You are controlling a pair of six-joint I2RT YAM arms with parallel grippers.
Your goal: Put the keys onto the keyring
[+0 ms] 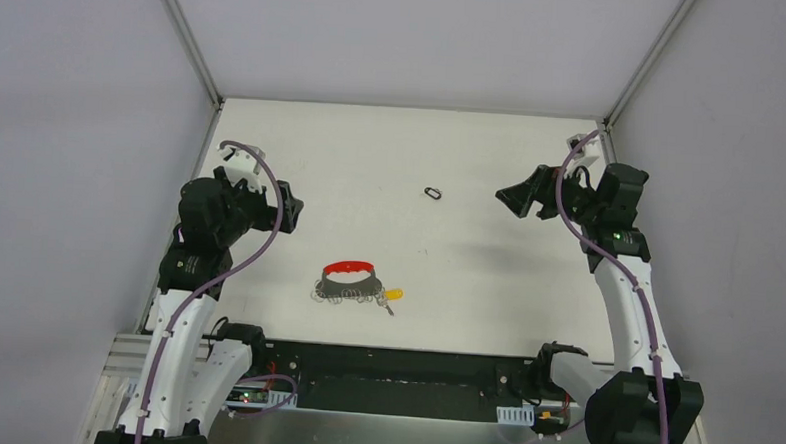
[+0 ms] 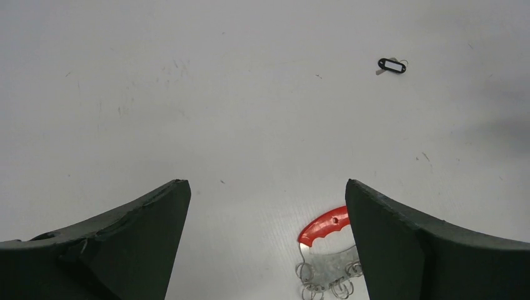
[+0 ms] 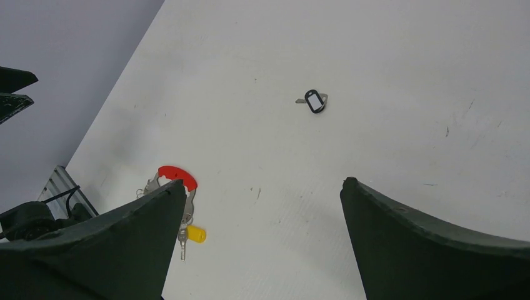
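Keyring [image 2: 326, 261] — partly behind a finger [image 2: 425, 250], partly beyond the bottom edge

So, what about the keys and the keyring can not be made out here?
The keyring: left wrist view, cut by the bottom edge and the left gripper.
The keyring: right wrist view, partly behind the right gripper.
The keys: top view, too small to show any opening.
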